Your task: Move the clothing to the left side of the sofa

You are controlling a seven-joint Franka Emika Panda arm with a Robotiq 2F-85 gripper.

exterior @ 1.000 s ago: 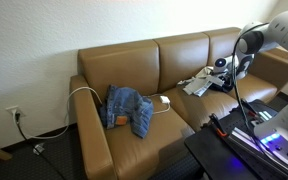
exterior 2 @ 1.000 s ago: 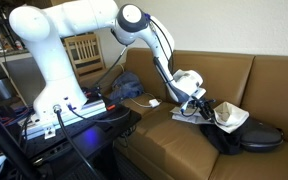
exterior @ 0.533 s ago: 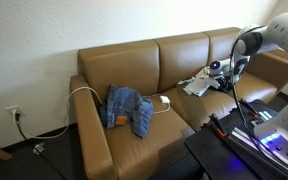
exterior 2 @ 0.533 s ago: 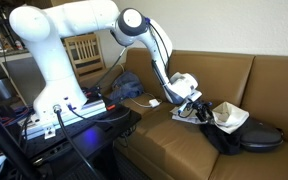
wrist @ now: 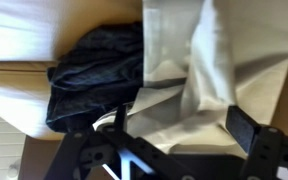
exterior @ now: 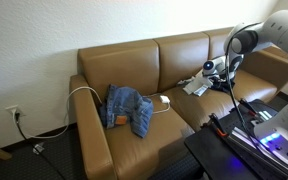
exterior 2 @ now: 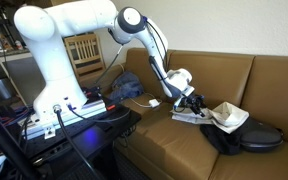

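The white-grey shirt [exterior 2: 227, 115] lies crumpled beside the dark top [exterior 2: 246, 138] on the sofa [exterior: 124, 62], well apart from the jeans [exterior: 127, 108]. The gripper [exterior 2: 193, 102] hovers with its fingers apart and should sink onto a thick fold before closing.

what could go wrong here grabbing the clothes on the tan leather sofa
The open gripper hovers where the white-grey shirt overlaps the dark navy-black top, so a pinch may catch only one layer. The thin white cable beside the blue denim jeans could snag on clothing dragged there.
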